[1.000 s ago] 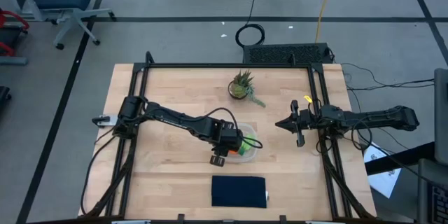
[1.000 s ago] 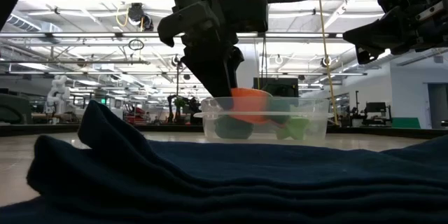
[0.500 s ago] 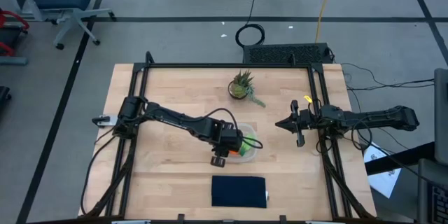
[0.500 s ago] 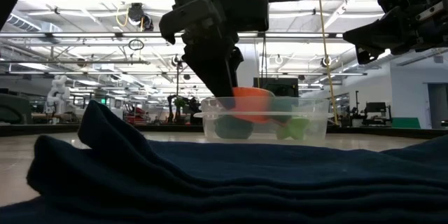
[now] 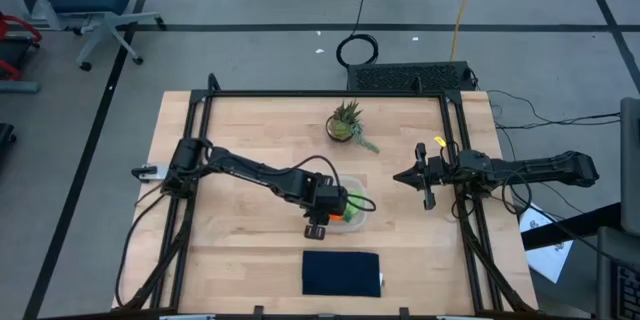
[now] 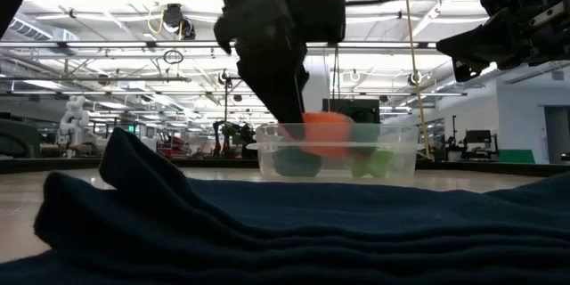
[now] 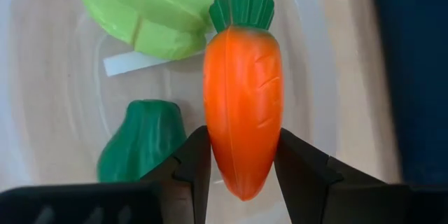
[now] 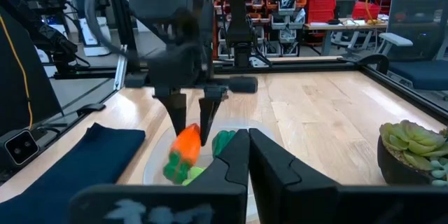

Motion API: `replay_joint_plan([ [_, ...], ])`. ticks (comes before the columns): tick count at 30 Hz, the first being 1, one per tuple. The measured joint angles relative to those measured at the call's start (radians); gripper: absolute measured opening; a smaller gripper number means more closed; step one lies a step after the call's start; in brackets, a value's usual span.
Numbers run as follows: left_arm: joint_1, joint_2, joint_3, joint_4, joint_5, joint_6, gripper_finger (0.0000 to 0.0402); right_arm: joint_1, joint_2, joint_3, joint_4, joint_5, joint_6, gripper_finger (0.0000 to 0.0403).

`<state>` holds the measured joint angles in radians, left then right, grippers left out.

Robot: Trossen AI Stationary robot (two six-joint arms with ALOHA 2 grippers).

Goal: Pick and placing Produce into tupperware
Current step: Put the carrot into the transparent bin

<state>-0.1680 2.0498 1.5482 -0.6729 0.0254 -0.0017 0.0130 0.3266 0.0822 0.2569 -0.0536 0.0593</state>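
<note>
Wrist view: my left gripper (image 7: 240,155) pinches the carrot (image 7: 242,112) over the tub (image 7: 49,98). Right gripper (image 5: 405,176) pressed shut, off to the side.

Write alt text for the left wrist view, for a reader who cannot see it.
The left gripper holds an orange carrot with a green top between its dark jaws, over the clear tupperware. Inside the container lie a light yellow-green leaf piece and a dark green lump. A navy cloth shows on the wooden table beyond the container.
</note>
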Motion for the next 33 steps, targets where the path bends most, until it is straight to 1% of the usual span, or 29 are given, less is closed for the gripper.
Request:
replay_joint_plan([
  [8,-0.003,0.041,-0.001,0.003,-0.042,0.030,0.0131,0.000,0.000,0.000,-0.011,0.000,0.006,0.0000],
  [14,-0.002,0.041,-0.001,0.001,-0.041,0.047,0.0131,0.000,0.000,0.000,-0.021,0.000,0.007,0.0000],
  [17,-0.002,0.040,0.000,-0.003,-0.023,0.073,0.0131,0.000,0.000,0.000,-0.022,0.000,0.006,0.0000],
  [24,-0.001,0.040,0.000,-0.006,-0.018,0.132,0.0132,0.000,0.000,0.000,-0.023,0.000,0.004,0.0000],
  [33,-0.001,0.040,0.000,-0.007,-0.008,0.138,0.0132,0.000,0.000,0.000,-0.022,0.000,0.004,0.0000],
])
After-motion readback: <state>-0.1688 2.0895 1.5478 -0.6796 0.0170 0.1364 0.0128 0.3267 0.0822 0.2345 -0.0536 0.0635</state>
